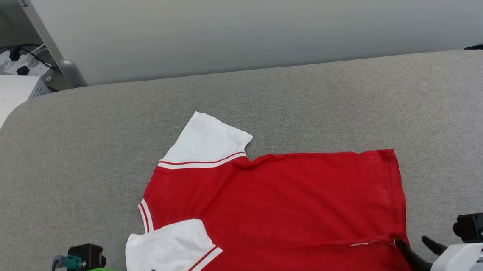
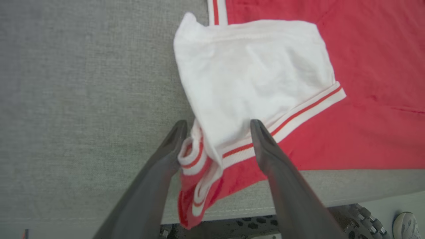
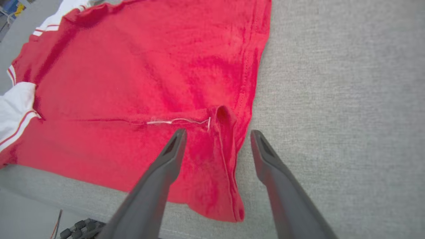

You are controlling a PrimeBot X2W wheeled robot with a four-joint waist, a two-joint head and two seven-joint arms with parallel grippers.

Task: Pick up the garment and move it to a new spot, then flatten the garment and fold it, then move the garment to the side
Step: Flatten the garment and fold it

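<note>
Grey padded tabletop [image 1: 264, 95] is carrying the garment [image 1: 280, 201], long axis lying left-to-right along the near edge. Left gripper [image 2: 217, 124] is straddling the white sleeve [image 2: 252, 66], fingers spread. Right gripper [image 3: 217, 132] is straddling the hem corner [image 3: 229, 186], likewise spread, gripping nothing.

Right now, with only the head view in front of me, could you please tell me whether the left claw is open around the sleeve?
Observer: Yes. The left wrist view shows the left claw open, straddling the bunched sleeve trim of the garment.
Operator: Thank you. And the right claw?
Observer: The right claw is open too, with a raised fold at the hem corner between its fingers.
Operator: Does any cloth hang off the table?
Observer: Yes. The bunched corner by the left claw droops over the front edge of the table.
</note>
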